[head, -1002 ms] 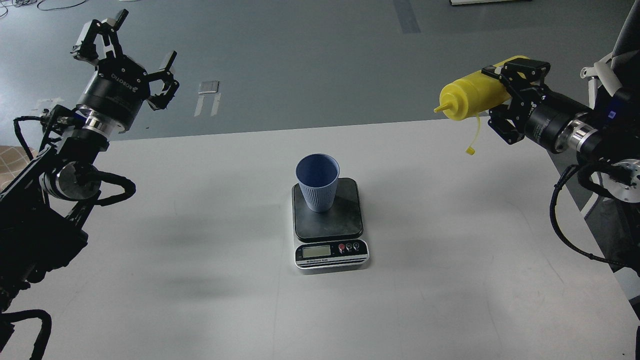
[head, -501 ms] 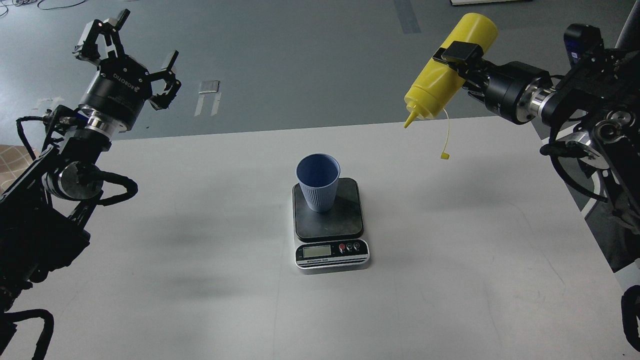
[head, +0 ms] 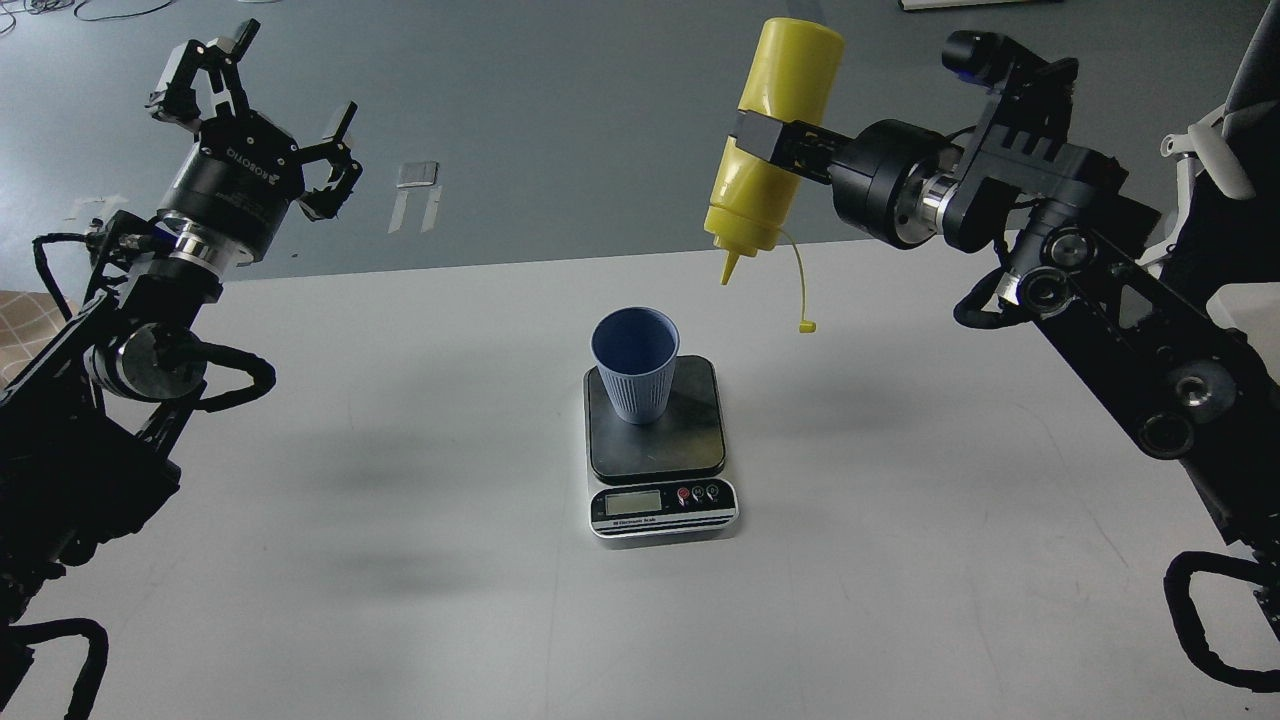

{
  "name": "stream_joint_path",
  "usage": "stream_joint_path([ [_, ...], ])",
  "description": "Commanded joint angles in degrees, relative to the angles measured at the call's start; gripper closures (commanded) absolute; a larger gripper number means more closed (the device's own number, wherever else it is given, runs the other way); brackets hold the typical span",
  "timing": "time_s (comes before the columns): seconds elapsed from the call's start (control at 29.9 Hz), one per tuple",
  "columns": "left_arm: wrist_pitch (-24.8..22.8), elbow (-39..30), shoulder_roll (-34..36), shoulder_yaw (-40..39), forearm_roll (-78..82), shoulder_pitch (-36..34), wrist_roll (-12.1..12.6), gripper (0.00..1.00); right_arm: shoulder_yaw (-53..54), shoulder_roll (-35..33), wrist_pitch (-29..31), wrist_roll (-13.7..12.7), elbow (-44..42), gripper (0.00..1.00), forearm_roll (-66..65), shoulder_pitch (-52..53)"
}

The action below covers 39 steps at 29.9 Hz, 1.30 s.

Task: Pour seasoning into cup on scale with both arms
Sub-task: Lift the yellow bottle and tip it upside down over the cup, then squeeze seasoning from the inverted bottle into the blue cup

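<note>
The light blue ribbed cup (head: 635, 364) stands upright on the dark platform of the scale (head: 690, 440) at mid table. My right gripper (head: 768, 140) is shut on the yellow seasoning bottle (head: 770, 150), held nearly upside down with the nozzle (head: 728, 270) pointing down, above and to the right of the cup. Its tethered cap (head: 806, 326) dangles open. My left gripper (head: 265, 95) is open and empty, raised at the far left, well away from the cup.
The white table (head: 400, 560) ends at a far edge just behind the cup, with grey floor beyond. The scale's silver panel and display (head: 664, 505) face me. My right arm's links (head: 1120, 330) span the right side.
My right arm has swung the bottle left toward the cup and tipped it from lying sideways to nozzle-down. The left arm has barely moved.
</note>
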Motion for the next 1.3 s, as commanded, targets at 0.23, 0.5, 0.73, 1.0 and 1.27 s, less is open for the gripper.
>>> stream_joint_path([
  [0.23,0.0,0.0,0.0,0.1,0.0,0.0,0.0,0.02,-3.3,5.3,-0.2,0.2,0.8,0.67,-9.2,-0.2],
  [0.5,0.0,0.0,0.0,0.0,0.0,0.0,0.0,0.02,-4.8,7.7,-0.8,0.6,0.8,0.68,-14.8,-0.8],
  [0.73,0.0,0.0,0.0,-0.2,0.0,0.0,0.0,0.02,-6.3,9.4,-2.4,0.7,0.2,0.68,-17.1,-0.9],
  [1.0,0.0,0.0,0.1,-0.3,0.0,0.0,-0.1,0.02,-7.4,10.8,-3.9,0.8,-0.3,0.68,-21.6,-0.9],
  [1.27,0.0,0.0,0.1,-0.3,0.0,0.0,-0.1,0.02,-9.4,10.8,-5.6,0.8,-1.8,0.7,-24.6,-0.8],
])
